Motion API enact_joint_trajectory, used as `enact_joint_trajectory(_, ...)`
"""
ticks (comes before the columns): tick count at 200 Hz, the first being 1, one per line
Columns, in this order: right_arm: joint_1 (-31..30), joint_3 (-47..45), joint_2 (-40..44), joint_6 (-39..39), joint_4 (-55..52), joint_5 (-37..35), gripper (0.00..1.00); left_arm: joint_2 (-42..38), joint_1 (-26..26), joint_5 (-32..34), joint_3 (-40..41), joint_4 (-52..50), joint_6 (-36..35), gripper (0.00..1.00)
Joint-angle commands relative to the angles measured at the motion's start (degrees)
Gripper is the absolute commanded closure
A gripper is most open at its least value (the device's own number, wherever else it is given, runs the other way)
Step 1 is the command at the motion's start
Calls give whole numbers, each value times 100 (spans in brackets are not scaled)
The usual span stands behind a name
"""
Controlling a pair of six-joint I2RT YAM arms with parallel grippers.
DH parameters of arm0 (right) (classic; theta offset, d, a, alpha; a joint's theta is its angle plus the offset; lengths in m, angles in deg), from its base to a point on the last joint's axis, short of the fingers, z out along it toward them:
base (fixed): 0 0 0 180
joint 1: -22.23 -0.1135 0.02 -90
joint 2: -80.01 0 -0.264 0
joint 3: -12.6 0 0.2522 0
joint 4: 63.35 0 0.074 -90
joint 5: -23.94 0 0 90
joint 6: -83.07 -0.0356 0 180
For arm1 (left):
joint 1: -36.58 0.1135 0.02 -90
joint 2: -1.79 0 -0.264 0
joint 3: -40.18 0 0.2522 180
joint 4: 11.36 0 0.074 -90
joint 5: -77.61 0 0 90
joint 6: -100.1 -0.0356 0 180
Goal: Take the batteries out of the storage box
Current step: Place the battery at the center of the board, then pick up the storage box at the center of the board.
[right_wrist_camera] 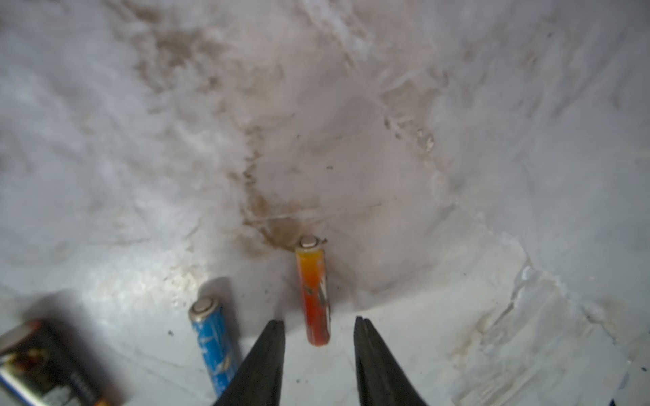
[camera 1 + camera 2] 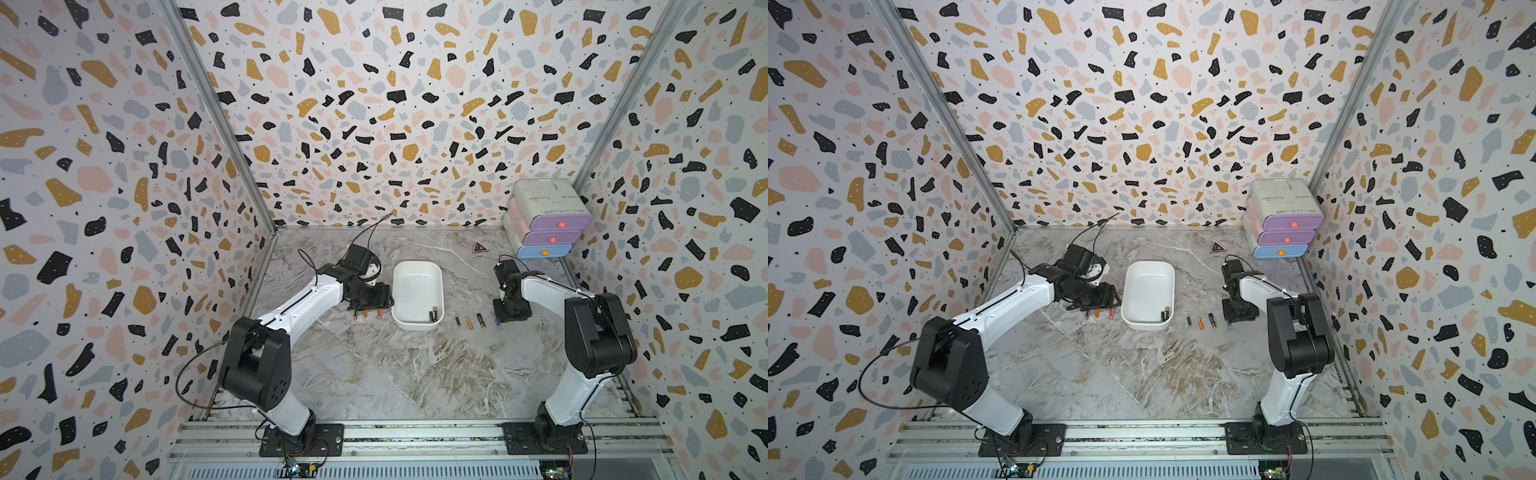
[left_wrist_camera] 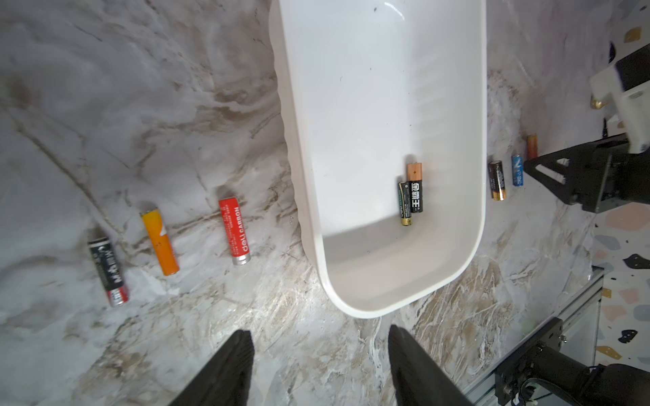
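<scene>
Terrazzo-patterned walls (image 2: pixel 374 104) close in the left, far and right sides of a marble-look table (image 2: pixel 374 374), with a metal rail (image 2: pixel 415 432) along its near edge. A pastel drawer unit (image 2: pixel 548 216) stands in the far right corner, and a small dark triangle (image 2: pixel 479 247) lies to its left. The white storage box (image 2: pixel 415 286) sits mid-table, with two batteries (image 3: pixel 411 200) touching in its near right corner. Three more lie on the table just left of the box, and a row of others lies to its right. The left gripper (image 3: pixel 319 332) hovers just left of the box near those three, its fingers spread and empty. The right gripper (image 1: pixel 319 320) stands parted around an orange-red battery (image 1: pixel 313 291) that lies on the table unpinched. A blue battery (image 1: pixel 212 348) lies beside it.
</scene>
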Motion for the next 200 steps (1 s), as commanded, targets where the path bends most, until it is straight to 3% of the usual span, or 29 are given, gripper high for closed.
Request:
enact_joint_trajectory(1, 13, -6, 580, -101, -324, -107, 43, 270, -186, 367, -287, -343, -21, 36)
enact_joint_trajectory(8, 12, 22, 707, -85, -404, -121, 33, 389, -237, 427, -369, -353, -13, 36)
enact_joint_trajectory(18, 6, 105, 879, -56, -545, -146, 30, 558, -291, 528, -505, -389, -3, 37)
enact_joint_trajectory(80, -460, 434, 1944, 263, -922, 107, 32, 1370, -389, 869, -1238, -583, -20, 50)
enact_joint_trajectory(96, -802, 449, 2133, 372, -834, 534, 33, 1547, -437, 975, -1405, -632, -47, 58)
enact_joint_trajectory(130, -1151, -33, 2478, 379, 44, 2694, 33, 1709, -508, 1134, -1562, -641, -47, 74)
enact_joint_trajectory(149, -1241, -344, 2495, 258, 533, 3468, 33, 1701, -534, 1174, -1527, -610, -47, 86)
enact_joint_trajectory(180, -1512, -466, 2366, 332, 607, 3678, 33, 1594, -553, 1272, -1385, -567, -15, 100)
enact_joint_trajectory(200, -1629, -458, 2370, 447, 503, 3730, 33, 1316, -569, 1325, -1080, -361, 74, 100)
